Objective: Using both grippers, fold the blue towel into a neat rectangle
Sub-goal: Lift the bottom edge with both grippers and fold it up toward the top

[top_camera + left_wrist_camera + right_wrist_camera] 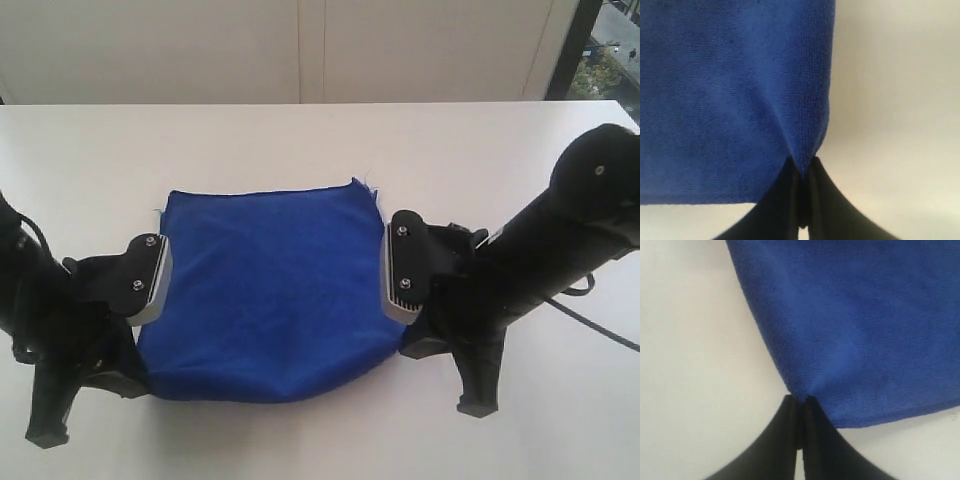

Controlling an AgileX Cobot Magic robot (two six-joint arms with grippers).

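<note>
The blue towel [265, 290] spans between left end effector [802, 167] and right end effector [800, 399], each clenched on a side edge, apparently symmetrically.

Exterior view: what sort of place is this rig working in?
Probably an indoor lab or office test bench: a white table under the blue towel, a plain pale wall behind, and a window at far right showing outdoors.

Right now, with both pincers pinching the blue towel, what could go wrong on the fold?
The left pincer and right pincer each hold only a thin pinch of hem, so the blue towel may slip out when lifted. Its lower edge in the exterior view curves, so the fold could land crooked.
</note>
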